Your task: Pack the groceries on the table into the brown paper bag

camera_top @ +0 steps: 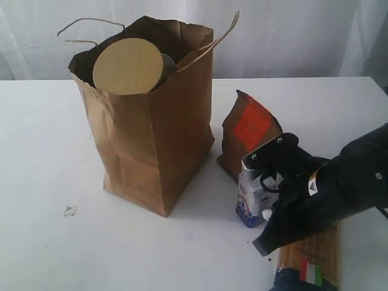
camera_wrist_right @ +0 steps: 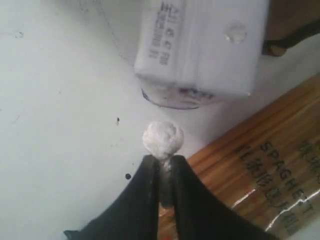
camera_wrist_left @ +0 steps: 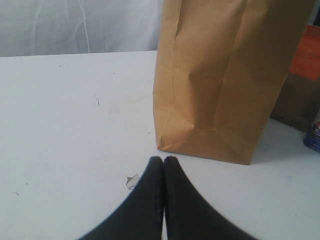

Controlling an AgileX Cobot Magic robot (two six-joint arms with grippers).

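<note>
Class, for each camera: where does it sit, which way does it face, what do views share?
Exterior: off the arms, raised, looking down at bag and table; right arm shows.
Left wrist: low, level, facing bag; shut left gripper shows.
Right wrist: steeply down on carton, spaghetti; right gripper pinches white wad.
Shared: carton, in all three.

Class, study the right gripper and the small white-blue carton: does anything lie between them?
Yes. A small white crumpled wad, seemingly pinched at the tips of the right gripper, sits directly between those tips and the small white-blue carton.
</note>
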